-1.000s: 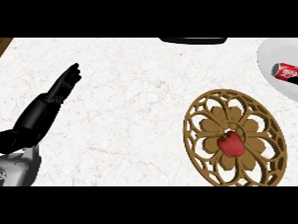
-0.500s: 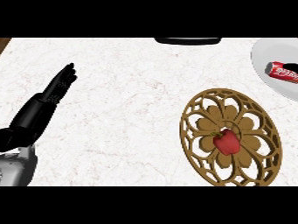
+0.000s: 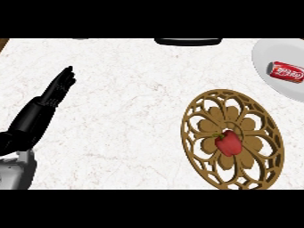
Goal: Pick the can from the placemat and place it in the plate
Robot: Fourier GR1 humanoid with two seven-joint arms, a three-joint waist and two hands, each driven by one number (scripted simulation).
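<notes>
A white marbled tabletop (image 3: 128, 111) is filling the view, with a strip of dark wood showing at its far left corner. Nearest, at the lower left, the robot's left hand (image 3: 32, 120) is resting above the surface on its grey forearm, its black fingers (image 3: 60, 85) lying straight and pressed together, pointing away toward the far side, holding nothing. To the right, a round wooden openwork placemat (image 3: 200, 151) is lying flat, and a red bell pepper (image 3: 228, 142) is sitting at its centre. Farther back, at the right edge, a white plate (image 3: 273, 53) is partly cut off by the frame; the red can (image 3: 287, 72) is lying on its side inside it, well apart from the placemat. At the far edge, a dark object (image 3: 187, 42) is only partly showing. The right hand is not appearing anywhere.
</notes>
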